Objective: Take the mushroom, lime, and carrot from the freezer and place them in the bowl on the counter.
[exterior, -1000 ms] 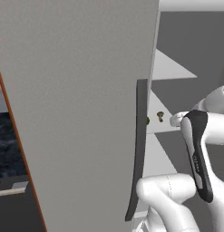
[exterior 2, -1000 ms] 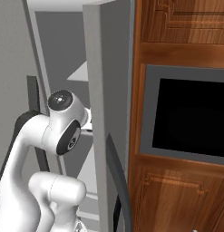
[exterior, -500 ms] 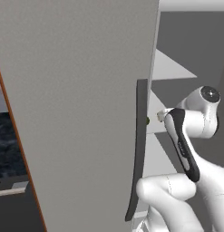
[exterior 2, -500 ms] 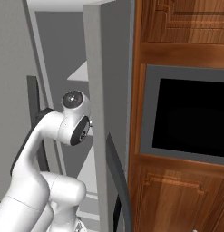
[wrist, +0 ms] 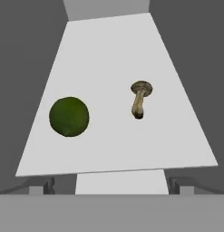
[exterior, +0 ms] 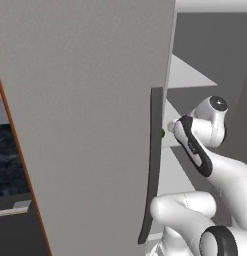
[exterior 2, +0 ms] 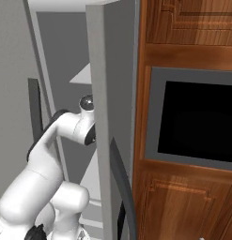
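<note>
In the hand view the dark-green lime [wrist: 69,116] lies on the left of a white freezer shelf [wrist: 113,54]. The small brown mushroom [wrist: 140,99] lies on its side to the right of the lime. My gripper [wrist: 111,186] is open, its fingertips [wrist: 42,185] spread wide just short of the shelf's near edge, with nothing between them. My arm [exterior: 195,145] reaches into the freezer past the edge of its open grey door [exterior: 85,125]. The carrot and the bowl are out of view.
The door's dark vertical handle [exterior: 154,165] stands close to the left of my arm. Another grey door edge [exterior 2: 101,117] and wooden cabinets with a black oven window [exterior 2: 197,122] rise on the right. A strip of dark marbled counter [exterior: 10,165] shows at far left.
My arm has stretched further forward into the freezer, the wrist moving deeper behind the door edge. The gripper has stayed open.
</note>
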